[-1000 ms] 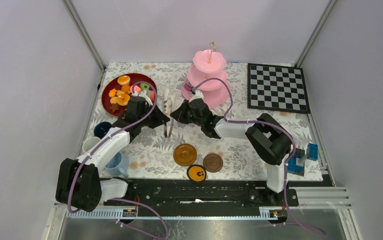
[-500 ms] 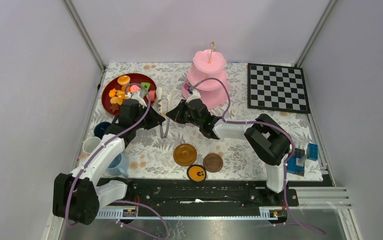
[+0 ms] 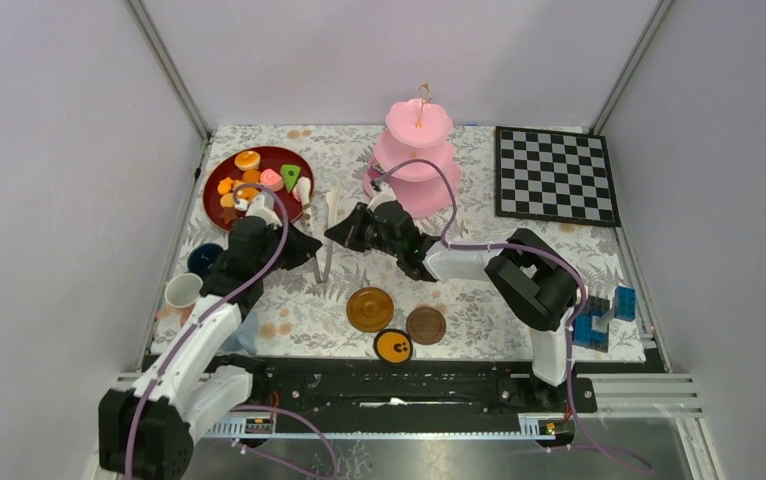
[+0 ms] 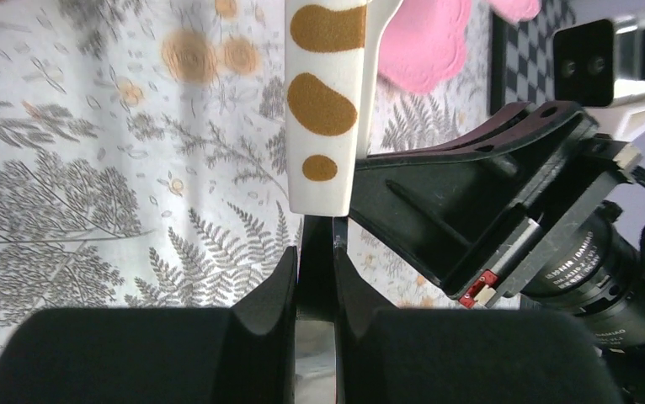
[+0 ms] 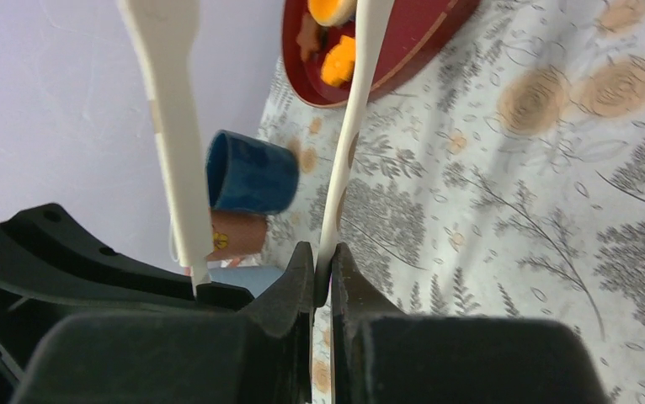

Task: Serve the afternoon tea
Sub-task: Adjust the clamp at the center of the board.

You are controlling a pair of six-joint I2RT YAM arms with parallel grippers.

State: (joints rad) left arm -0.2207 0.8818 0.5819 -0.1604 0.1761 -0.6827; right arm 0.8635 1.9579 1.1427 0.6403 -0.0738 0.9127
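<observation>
White tongs with brown spots [image 4: 326, 101] hang between both grippers over the flowered cloth, just right of the red plate [image 3: 221, 180] of toy pastries [image 3: 249, 160]. My left gripper [image 4: 315, 252] is shut on the dark end of one tong arm. My right gripper [image 5: 322, 252] is shut on the other white arm [image 5: 349, 126]. In the top view the tongs [image 3: 327, 215] sit between the two wrists. The pink three-tier cake stand [image 3: 417, 165] stands right behind the right wrist. The dark-blue cup [image 5: 252, 172] and the white cup [image 3: 181, 292] stand at the left edge.
Two brown saucers [image 3: 370, 309] [image 3: 425, 324] and a dark round piece with an orange face [image 3: 393, 346] lie near the front edge. A chessboard [image 3: 555, 175] lies at the back right, and blue blocks [image 3: 604, 315] sit at the right front.
Both grippers have shifted a little to the left with the tongs. The left arm has drawn back off the red plate, so more pastries show.
</observation>
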